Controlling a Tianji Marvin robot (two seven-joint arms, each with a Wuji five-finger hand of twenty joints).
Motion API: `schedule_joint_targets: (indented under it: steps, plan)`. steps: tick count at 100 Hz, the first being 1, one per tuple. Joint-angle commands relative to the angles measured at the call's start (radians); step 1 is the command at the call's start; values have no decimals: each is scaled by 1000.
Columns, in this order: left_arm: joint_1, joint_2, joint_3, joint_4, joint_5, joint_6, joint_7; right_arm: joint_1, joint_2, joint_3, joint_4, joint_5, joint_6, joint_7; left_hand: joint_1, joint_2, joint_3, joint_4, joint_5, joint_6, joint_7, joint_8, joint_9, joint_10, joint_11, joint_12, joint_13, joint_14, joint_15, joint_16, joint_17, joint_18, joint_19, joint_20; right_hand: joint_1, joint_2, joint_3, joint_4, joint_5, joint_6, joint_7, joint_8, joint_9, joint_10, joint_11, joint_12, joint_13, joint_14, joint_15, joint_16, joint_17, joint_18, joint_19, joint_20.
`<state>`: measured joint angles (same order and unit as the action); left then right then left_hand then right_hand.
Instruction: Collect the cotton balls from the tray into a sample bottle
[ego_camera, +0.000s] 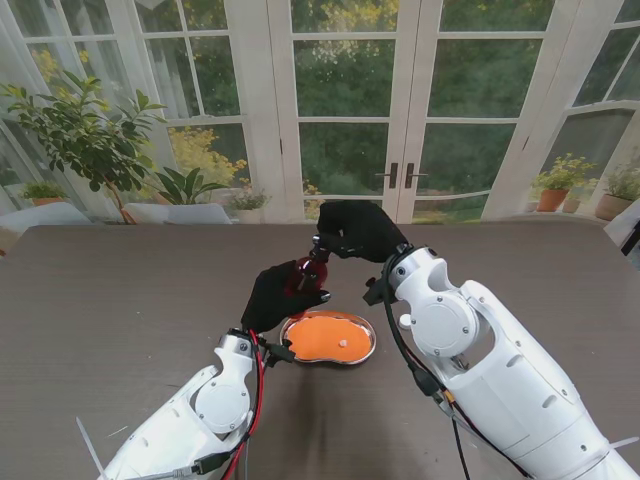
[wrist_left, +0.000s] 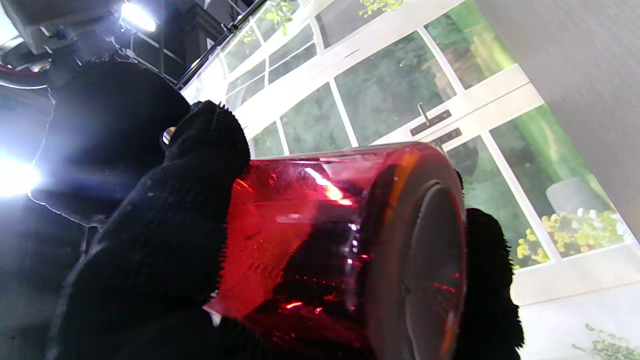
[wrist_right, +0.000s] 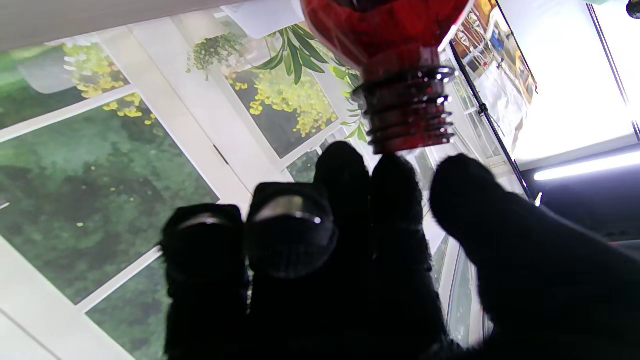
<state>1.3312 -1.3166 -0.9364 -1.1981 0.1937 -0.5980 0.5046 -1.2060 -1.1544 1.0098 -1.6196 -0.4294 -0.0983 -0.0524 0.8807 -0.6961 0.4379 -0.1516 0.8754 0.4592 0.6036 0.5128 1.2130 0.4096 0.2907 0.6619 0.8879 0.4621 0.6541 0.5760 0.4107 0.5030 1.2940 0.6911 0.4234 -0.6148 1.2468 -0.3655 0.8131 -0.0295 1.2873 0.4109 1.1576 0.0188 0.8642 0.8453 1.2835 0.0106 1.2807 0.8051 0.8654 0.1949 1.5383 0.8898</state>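
A: What is seen nearest the bottom of the stand's frame?

B: Both white arms are seen rising from the bottom corners. Just past them, at lower centre, the kidney-shaped tray (ego_camera: 368, 343) is found on the dark table (ego_camera: 120, 290), its orange lining bare except for one small pale speck, taken to be a cotton ball (ego_camera: 343, 343).

A: And farther up the frame?

B: The red sample bottle (ego_camera: 303, 274) is held aloft at centre frame by the left hand (ego_camera: 277, 296), whose gloved fingers (wrist_left: 190, 200) are wrapped round its body. Its threaded neck is uncapped and is met by the right hand (ego_camera: 358, 230), whose fingertips (wrist_right: 400, 185) are bunched narrowly just at the opening. Whether anything is pinched between them cannot be told.

A: How far along is the work judged to be?

B: It is judged near its end. If cotton is carried now, it remains to be dropped into the mouth; afterwards the speck in the tray is left to be fetched. The bottle's contents cannot be made out through the red glass.
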Motion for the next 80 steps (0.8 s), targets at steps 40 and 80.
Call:
schedule_joint_targets:
  steps: [40, 80]
  plan:
    - [-8, -13, 1, -4, 6, -12, -4, -3, -1, -17, -10, -11, -10, 25, 150, 166, 416, -16, 193, -416, 135, 17, 86, -224, 5, 4, 21, -103, 18, -3, -9, -99, 44, 2, -196, 110, -50, 93, 135, -49, 31, 162, 104, -40, 118, 67, 32, -9, 98, 37, 23, 31, 21, 9]
    - [-4, -15, 1, -11, 5, -5, 5, -1, 6, -18, -27, -43, -25, 38, 152, 168, 412, -15, 192, -413, 134, 16, 85, -222, 6, 3, 20, -100, 18, -3, -10, -97, 44, 2, -192, 121, -205, 249, 356, -68, 36, 380, 232, -63, 153, 121, 32, -11, 211, 76, 54, 44, 30, 4]
